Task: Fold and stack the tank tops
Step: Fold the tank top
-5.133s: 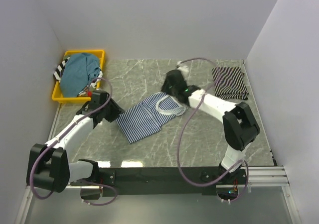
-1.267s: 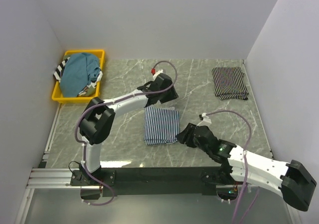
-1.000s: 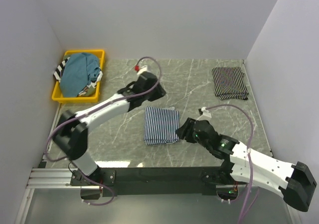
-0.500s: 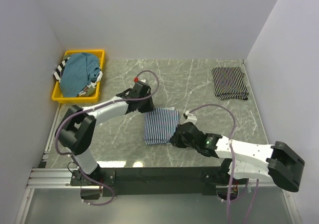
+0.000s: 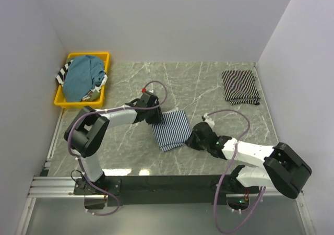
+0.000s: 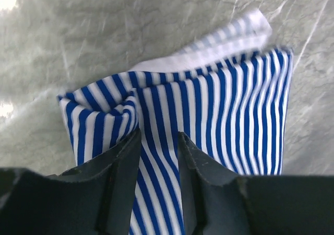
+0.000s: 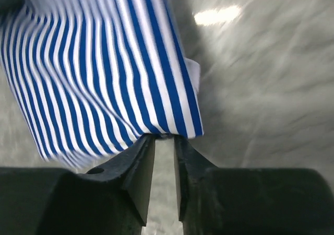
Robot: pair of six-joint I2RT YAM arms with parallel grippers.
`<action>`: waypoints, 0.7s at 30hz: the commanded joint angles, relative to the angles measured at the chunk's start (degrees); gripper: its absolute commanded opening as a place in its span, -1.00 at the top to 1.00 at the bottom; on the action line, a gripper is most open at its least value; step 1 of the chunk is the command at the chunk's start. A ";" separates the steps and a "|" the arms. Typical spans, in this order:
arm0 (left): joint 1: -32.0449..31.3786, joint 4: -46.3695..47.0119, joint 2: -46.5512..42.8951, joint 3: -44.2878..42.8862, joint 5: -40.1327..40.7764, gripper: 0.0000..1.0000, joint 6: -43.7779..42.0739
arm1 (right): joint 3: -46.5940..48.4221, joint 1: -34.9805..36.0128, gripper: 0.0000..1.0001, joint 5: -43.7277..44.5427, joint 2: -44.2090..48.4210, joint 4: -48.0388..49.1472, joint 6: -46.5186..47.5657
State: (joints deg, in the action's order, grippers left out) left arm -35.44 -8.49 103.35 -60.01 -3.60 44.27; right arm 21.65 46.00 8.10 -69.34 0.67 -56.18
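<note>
A folded blue-and-white striped tank top [image 5: 173, 130] lies skewed on the marble table, mid-front. My left gripper [image 5: 153, 116] is at its left corner. In the left wrist view the striped cloth [image 6: 224, 104] runs up between the fingers of that gripper [image 6: 158, 136] and bunches beside one of them. My right gripper [image 5: 194, 139] is at the top's right edge. In the right wrist view the narrow jaws of that gripper [image 7: 163, 138] stand slightly apart at the hem of the striped cloth [image 7: 104, 62]. A folded black tank top with thin white stripes [image 5: 241, 86] lies at the far right.
A yellow bin [image 5: 106, 62] stands at the far left and holds a crumpled teal top [image 5: 83, 77] over a black-and-white one [image 5: 63, 74]. White walls close in the table on three sides. The arms' mounting rail [image 5: 156, 184] runs along the near edge.
Both grippers have come in onto the folded striped top, the left to its left corner, the right to its right edge. The top has turned askew and shifted slightly right.
</note>
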 commanded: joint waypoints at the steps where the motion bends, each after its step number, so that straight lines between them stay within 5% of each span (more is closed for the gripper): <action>1: -0.07 3.29 -4.46 5.06 1.04 0.18 5.46 | 6.11 -4.68 0.41 0.43 -1.57 -1.98 4.84; 11: -5.33 13.77 -23.18 27.22 3.42 0.04 29.71 | 39.05 -13.91 0.28 -7.73 -32.06 -9.45 18.64; 15: -7.54 8.68 -31.34 27.05 7.55 -0.04 29.30 | 55.47 -15.06 0.17 -6.70 -41.30 -17.07 21.64; 21: -7.45 -0.46 -35.85 19.68 13.33 -0.06 21.22 | 56.77 -18.13 -0.03 -4.42 -36.23 -19.48 21.73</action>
State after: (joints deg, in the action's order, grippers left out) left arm -42.96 -5.32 69.08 -35.24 4.47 69.52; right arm 78.37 29.50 2.02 -111.48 -14.96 -36.01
